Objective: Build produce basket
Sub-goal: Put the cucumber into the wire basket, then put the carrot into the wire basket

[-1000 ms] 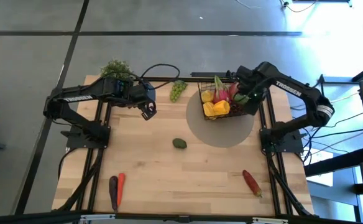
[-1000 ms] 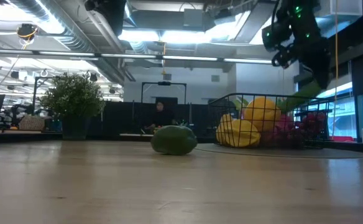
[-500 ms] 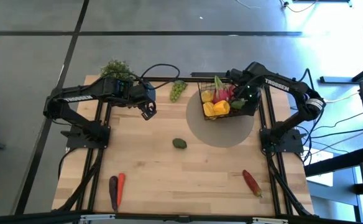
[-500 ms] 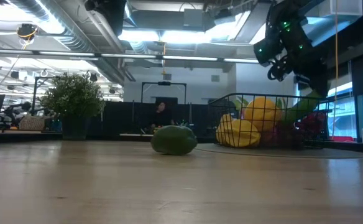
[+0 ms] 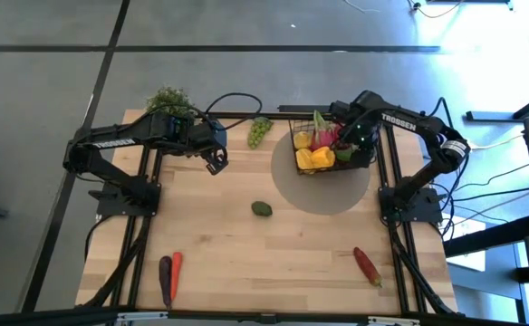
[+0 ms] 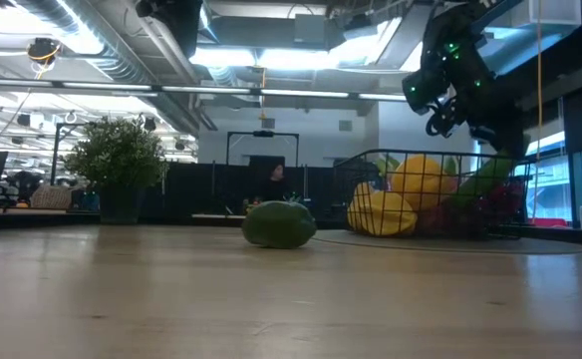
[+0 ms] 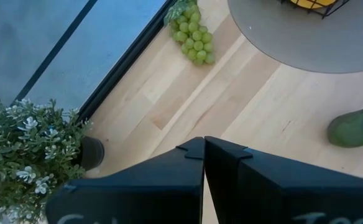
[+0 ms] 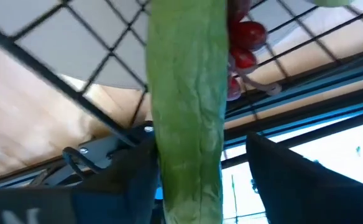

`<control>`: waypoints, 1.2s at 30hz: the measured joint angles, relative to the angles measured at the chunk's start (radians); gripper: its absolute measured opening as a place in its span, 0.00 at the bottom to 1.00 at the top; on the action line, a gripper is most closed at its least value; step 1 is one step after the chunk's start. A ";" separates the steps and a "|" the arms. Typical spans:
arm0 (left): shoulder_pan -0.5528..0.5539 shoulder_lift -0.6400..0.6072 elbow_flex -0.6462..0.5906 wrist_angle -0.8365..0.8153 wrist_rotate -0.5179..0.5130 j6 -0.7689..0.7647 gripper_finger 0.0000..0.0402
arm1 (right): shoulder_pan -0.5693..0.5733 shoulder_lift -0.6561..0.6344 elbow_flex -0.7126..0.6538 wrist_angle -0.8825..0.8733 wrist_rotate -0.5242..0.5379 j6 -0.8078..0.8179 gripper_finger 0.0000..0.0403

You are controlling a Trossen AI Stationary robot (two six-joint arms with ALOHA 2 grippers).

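At five and seven o'clock on the bench, nearest the front edge, lie some of the pieces not yet collected.

- Item 1: dark eggplant and orange carrot, side by side at seven o'clock, well apart from the basket; judged awaiting pickup.
- Item 2: red chili, at five o'clock near the right frame rail, lying flat.
- Item 3: avocado, at bench centre, alone on bare wood just outside the grey round mat.
- Item 4: left tool, at ten o'clock, fingers shut and empty, hanging over bare wood; judged parked so as to leave the basket side free for the other arm.
- Item 5: basket, black wire mesh, at one o'clock on the mat. Holds yellow pieces at its near side and a pink dragon fruit behind them.
- Item 6: right tool, over the basket's right rim. Its fingers stand apart on either side of the cucumber, which hangs lengthwise between them above the mesh; whether they press on it I cannot tell. Judged a release into the basket.
- Item 7: green grapes, at twelve o'clock by the far edge, left of the basket.
- Item 8: potted plant, far corner at eleven o'clock; not produce.
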 joint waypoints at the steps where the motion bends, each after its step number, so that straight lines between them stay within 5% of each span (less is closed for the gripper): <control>1: 0.000 0.000 0.000 0.000 0.000 0.000 0.00 | 0.001 0.000 0.000 0.002 0.015 0.000 0.56; 16: 0.000 0.000 0.000 0.000 0.000 -0.007 0.00 | 0.001 0.000 0.164 -0.018 0.044 0.006 0.60; 23: 0.001 0.000 0.000 -0.016 0.013 -0.141 0.00 | 0.002 -0.045 0.315 -0.018 0.038 0.062 0.60; 36: 0.000 0.000 0.000 -0.026 0.236 -0.355 0.00 | 0.041 -0.257 0.465 0.095 -0.246 0.103 0.60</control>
